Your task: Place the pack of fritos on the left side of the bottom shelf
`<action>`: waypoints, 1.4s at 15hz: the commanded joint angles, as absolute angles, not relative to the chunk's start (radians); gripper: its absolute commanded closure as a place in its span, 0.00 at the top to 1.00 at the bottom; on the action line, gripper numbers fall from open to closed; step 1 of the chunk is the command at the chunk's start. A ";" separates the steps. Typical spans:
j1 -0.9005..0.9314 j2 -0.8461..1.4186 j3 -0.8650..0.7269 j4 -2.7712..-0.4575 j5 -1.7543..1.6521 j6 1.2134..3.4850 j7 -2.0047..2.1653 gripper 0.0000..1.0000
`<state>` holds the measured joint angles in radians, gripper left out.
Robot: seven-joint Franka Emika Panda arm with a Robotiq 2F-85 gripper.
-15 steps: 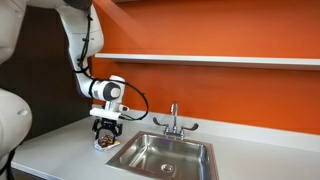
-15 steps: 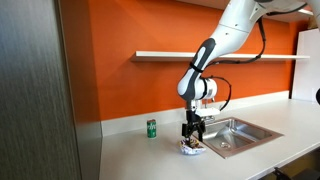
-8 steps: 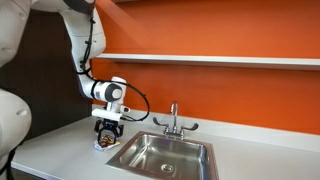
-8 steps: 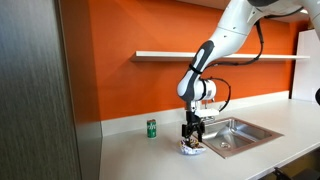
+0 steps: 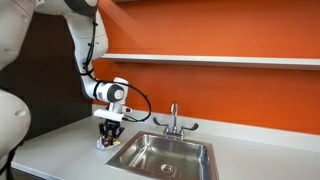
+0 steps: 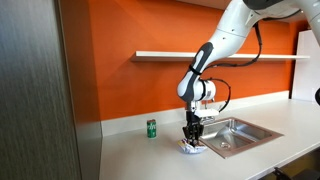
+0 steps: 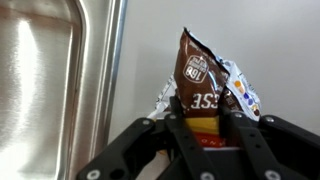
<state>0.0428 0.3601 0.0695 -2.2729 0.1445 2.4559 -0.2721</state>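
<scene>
Jaws closing on the fritos (image 7: 203, 95), down at the desk (image 5: 60, 150), just beside the sink (image 5: 165, 155); green can (image 6: 152, 128) near the back edge.

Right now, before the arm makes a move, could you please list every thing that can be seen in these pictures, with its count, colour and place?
pack of fritos: one; brown, orange and whitish; beside the sink's edge, between the gripper's fingers
green can: one; green; on the counter near the wall, apart from the pack
sink: one; steel; set into the counter
faucet: one; metal; behind the sink
bottom shelf: one; white; running across the wall
counter: one; white; below the wall
wall: one; orange; behind the counter
tall panel: one; dark grey; at the counter's end
robot arm: one; white; reaching down from above
gripper: one; black; closing on the pack
</scene>
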 commanded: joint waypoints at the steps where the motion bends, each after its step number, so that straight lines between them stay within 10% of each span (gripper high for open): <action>1: 0.016 0.375 0.086 -2.248 0.144 2.450 -0.262 0.06; 21: 0.037 0.113 0.063 -2.297 0.074 2.358 -0.191 0.00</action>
<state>0.0356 0.2189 0.0652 -2.2416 0.1096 2.4176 -0.2378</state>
